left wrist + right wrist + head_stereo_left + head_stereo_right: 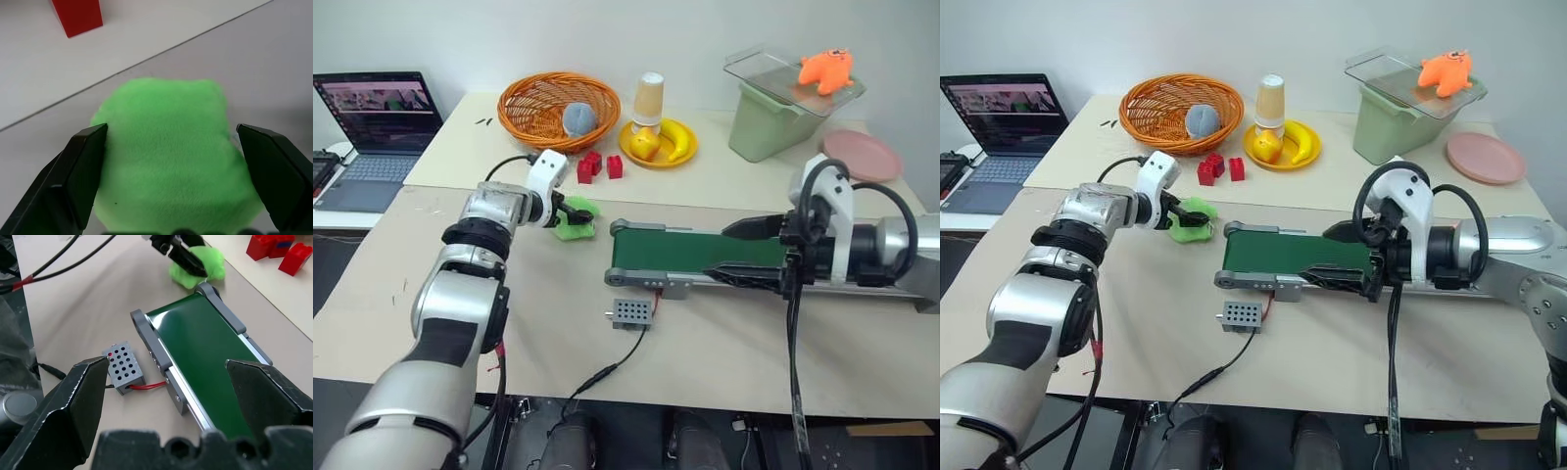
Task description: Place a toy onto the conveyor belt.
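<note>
A green plush toy (pixel 578 227) lies on the table just off the left end of the conveyor belt (pixel 690 251), a dark green strip in a grey frame. My left gripper (pixel 171 129) is open, with one black finger on each side of the toy (pixel 168 161). My right gripper (pixel 736 251) hangs open over the right part of the belt (pixel 205 347), nothing between its fingers. A small grey perforated box (pixel 630 313) sits in front of the belt, joined to it by a red wire.
At the back stand an orange basket (pixel 524 93) holding a grey plush, red blocks (pixel 597 164), a yellow plate (pixel 690 137) with yellow fruit and a paper cup (pixel 649 98). A green bin (pixel 764 132) carries an orange toy (pixel 826 69). A pink plate (pixel 862 154) lies at the right and a laptop (pixel 377 127) at the left.
</note>
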Robot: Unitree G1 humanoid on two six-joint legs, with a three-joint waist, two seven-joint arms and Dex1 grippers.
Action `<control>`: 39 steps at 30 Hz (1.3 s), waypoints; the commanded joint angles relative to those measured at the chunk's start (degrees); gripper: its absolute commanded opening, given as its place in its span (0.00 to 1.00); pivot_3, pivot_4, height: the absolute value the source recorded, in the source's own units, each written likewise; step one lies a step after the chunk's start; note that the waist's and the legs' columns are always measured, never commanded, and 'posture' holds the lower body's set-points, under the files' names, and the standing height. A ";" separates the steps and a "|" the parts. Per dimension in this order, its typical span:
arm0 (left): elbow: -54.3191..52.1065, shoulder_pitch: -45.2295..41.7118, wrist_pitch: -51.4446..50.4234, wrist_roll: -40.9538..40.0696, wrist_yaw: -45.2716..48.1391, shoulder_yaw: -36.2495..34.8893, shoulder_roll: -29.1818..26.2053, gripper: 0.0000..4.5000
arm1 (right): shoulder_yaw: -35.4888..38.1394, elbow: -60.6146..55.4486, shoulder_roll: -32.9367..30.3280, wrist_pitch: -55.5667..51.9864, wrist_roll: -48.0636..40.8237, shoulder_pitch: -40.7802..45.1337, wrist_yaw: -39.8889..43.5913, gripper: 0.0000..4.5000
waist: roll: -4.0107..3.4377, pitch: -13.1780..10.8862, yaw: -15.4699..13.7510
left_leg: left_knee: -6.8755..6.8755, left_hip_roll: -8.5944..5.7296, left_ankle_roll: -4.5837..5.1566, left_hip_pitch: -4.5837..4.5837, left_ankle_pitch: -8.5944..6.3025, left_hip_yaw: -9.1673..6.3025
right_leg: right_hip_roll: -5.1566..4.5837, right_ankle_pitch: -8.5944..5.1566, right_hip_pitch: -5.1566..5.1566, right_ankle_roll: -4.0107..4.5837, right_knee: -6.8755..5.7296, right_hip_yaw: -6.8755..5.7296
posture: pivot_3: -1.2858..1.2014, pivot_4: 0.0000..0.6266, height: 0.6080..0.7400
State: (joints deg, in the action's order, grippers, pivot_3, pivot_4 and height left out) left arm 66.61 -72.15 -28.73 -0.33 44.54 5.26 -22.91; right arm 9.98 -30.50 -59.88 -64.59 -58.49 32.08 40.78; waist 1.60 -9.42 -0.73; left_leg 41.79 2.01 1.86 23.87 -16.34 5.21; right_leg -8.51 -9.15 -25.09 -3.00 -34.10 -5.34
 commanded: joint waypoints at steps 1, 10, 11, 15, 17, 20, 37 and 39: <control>1.79 -2.25 0.74 -0.05 -1.10 -1.55 0.96 0.83 | 2.45 -1.51 -0.36 -0.22 -1.14 -0.02 -0.82 1.00 | 0.00 0.00 -0.08 | 0.00 0.00 0.01 0.00 -0.01 -0.01 | 0.00 0.00 0.00 0.00 0.00 0.00 | 0.52 0.24 1.00; 2.42 -4.29 4.00 -1.04 -5.78 -5.93 1.19 0.34 | 2.47 -1.43 -0.97 -0.04 -1.75 -0.34 -1.19 1.00 | 0.00 0.00 -0.05 | 0.00 0.00 0.04 0.00 -0.02 -0.02 | -0.01 0.00 0.00 0.00 0.00 0.00 | 0.52 0.24 1.00; 2.13 -4.54 4.07 -1.07 -5.83 -6.29 1.02 0.34 | 2.50 -1.51 -1.05 -0.08 -1.91 -0.39 -1.18 1.00 | 0.01 0.00 -0.05 | 0.00 0.00 0.04 0.00 -0.02 -0.02 | -0.01 0.01 0.00 0.00 0.00 0.00 | 0.52 0.24 1.00; -1.28 -5.91 1.79 -1.67 -5.63 -7.88 -0.44 0.34 | 2.43 -1.31 -1.50 0.10 -1.59 -0.72 -0.86 1.00 | 0.01 -0.01 -0.03 | 0.00 -0.01 0.02 0.01 -0.01 -0.01 | -0.01 0.01 0.00 -0.01 0.01 0.00 | 0.52 0.24 1.00; -4.49 -6.35 -1.26 -2.35 -4.53 -8.42 -1.40 0.34 | 2.23 -1.44 -2.08 0.39 -0.64 -1.28 -0.73 1.00 | 0.01 -0.01 0.00 | 0.00 0.00 0.02 0.01 -0.01 -0.01 | -0.01 0.01 -0.01 -0.01 0.00 0.00 | 0.52 0.24 1.00; -13.59 -5.97 -12.38 -7.09 -5.30 -11.97 -1.78 0.34 | 2.25 -1.76 -2.34 0.78 0.22 -2.63 -1.19 1.00 | 0.01 -0.01 0.02 | 0.00 0.01 0.01 0.01 -0.01 -0.02 | -0.01 0.01 -0.02 -0.01 0.00 0.00 | 0.52 0.24 1.00; -58.75 10.99 -45.73 -23.93 -29.25 -25.96 23.78 0.34 | 0.41 -0.63 10.58 -4.87 1.05 0.80 -20.22 1.00 | 0.02 -0.01 0.16 | 0.02 -0.05 -0.10 -0.10 0.06 -0.25 | -0.05 0.05 0.05 -0.10 -0.04 0.12 | 0.52 0.24 1.00; -58.22 9.93 -45.13 -24.78 -31.61 -27.77 26.28 0.34 | -0.13 -0.74 13.66 -5.78 1.33 1.32 -23.84 1.00 | 0.02 -0.01 0.13 | 0.02 -0.06 -0.08 -0.10 0.05 -0.20 | -0.05 0.05 0.06 -0.10 -0.03 0.12 | 0.52 0.24 1.00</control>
State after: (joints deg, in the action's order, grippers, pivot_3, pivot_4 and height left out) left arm 9.73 -60.69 -75.50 -22.97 14.96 -21.37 1.59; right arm 9.61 -30.30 -48.02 -69.48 -57.32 31.72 20.50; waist 1.62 -9.43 -0.59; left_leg 41.82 1.95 1.78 23.77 -16.29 5.00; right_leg -8.56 -9.10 -25.02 -3.10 -34.11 -5.22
